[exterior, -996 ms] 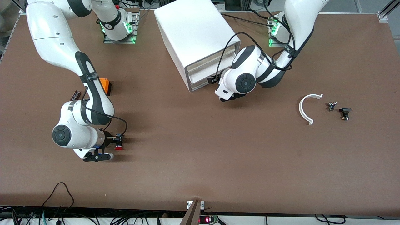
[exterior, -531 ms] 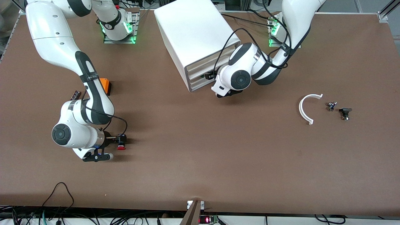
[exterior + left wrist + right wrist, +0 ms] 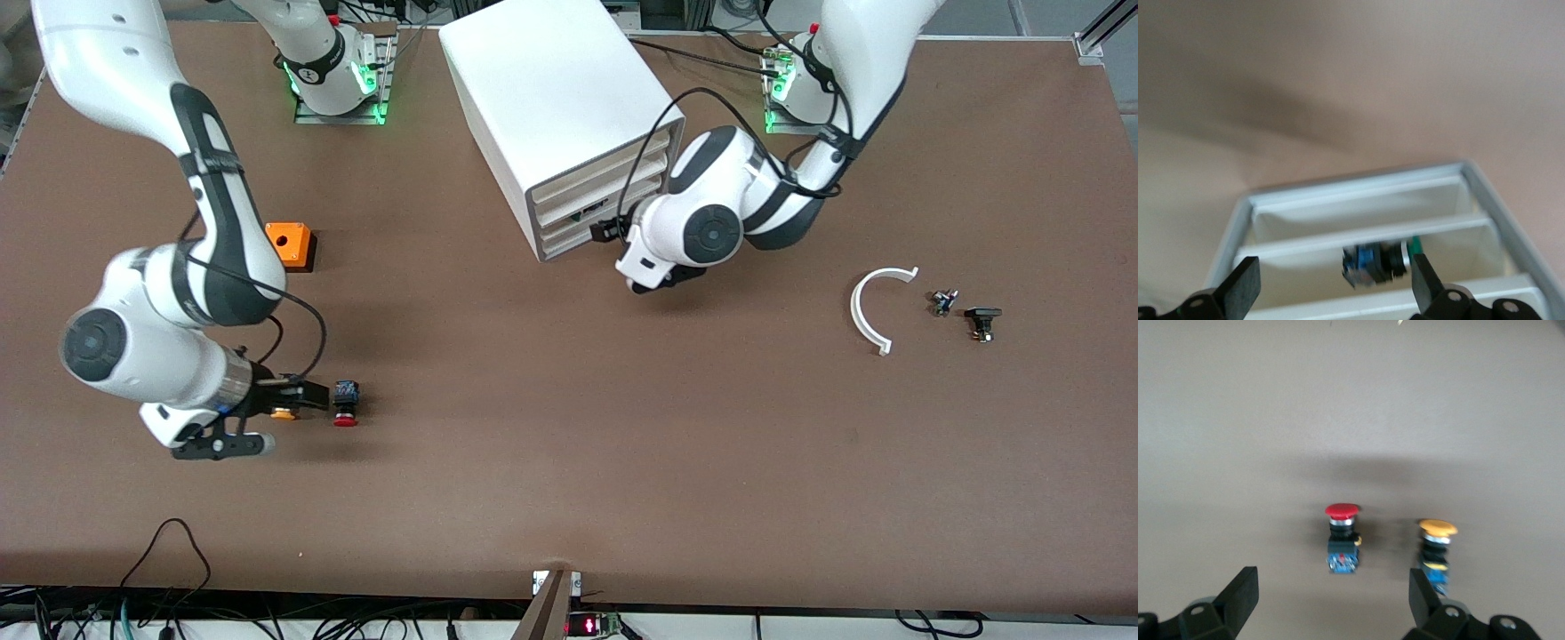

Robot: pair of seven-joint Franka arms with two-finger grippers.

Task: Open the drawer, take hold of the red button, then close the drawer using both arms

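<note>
The red-capped button [image 3: 345, 404] lies on the bare table, free of any gripper. My right gripper [image 3: 305, 396] is open just beside it, toward the right arm's end. In the right wrist view the button [image 3: 1343, 547] sits ahead of the open fingers [image 3: 1239, 595], apart from them. My left gripper [image 3: 607, 228] is open at the front of the white cabinet [image 3: 551, 98], by its cream drawer fronts [image 3: 578, 206], which look pushed in. The left wrist view shows those fronts [image 3: 1365, 233] and a blue-and-black part [image 3: 1375, 263] in a slot between them.
An orange-capped button [image 3: 283, 413] lies by the right gripper's fingers and also shows in the right wrist view [image 3: 1436, 550]. An orange cube with a hole [image 3: 290, 243] sits farther from the camera. A white curved piece [image 3: 864, 311] and two small dark parts [image 3: 943, 302] [image 3: 982, 322] lie toward the left arm's end.
My right gripper let go of the red button and drew back toward the right arm's end, uncovering the orange-capped button. My left hand pushed toward the cabinet front, then backed off a little.
</note>
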